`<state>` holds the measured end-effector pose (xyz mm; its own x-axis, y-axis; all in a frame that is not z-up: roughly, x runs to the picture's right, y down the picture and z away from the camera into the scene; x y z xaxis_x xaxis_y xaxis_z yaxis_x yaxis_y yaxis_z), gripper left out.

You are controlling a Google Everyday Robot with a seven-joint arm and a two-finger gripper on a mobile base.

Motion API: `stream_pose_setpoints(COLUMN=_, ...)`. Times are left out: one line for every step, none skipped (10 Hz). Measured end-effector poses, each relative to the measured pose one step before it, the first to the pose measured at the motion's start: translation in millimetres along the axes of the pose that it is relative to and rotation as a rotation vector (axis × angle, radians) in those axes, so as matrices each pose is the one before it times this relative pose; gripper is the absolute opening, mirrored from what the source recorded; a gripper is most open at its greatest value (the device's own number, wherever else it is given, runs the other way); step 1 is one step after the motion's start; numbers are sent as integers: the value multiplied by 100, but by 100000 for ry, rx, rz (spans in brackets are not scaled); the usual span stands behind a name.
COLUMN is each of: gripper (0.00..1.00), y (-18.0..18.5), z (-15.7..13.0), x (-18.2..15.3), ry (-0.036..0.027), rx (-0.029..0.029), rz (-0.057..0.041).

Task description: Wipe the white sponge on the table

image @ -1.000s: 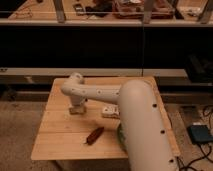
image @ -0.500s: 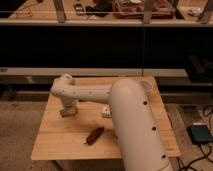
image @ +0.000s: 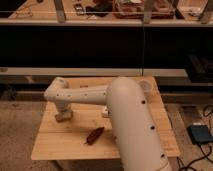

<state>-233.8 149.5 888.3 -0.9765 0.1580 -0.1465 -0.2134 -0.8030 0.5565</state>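
Note:
The white sponge (image: 63,117) is a small beige block resting on the left part of the light-wood table (image: 55,145). My gripper (image: 62,113) points straight down onto it from the end of the white arm and is shut on the sponge, pressing it against the table top. The arm reaches in from the lower right and crosses the table's middle. It hides the table's right centre.
A dark red-brown elongated object (image: 94,135) lies on the table near the front. A small white piece (image: 105,113) lies beside the arm. A round white thing (image: 145,86) sits at the table's back right. A dark bench (image: 100,45) with clutter runs behind.
The gripper has slid left across the table with the sponge under it. The red-brown object has not moved.

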Motion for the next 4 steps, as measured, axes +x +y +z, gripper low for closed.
stream_pose_setpoints(gripper=0, y=-599, z=-48, x=-149, ry=-380, rx=482, rz=475)
stream_pose_setpoints(gripper=0, y=-601, z=-120, x=-253, ry=-378, rx=392, rz=465)
stream_pose_setpoints(gripper=0, y=-600, z=-141, x=-200, ry=-125, rx=314, rz=178)
stream_pose_setpoints(gripper=0, y=-892, z=-74, x=77, ry=1180, rx=1459, rz=-317)
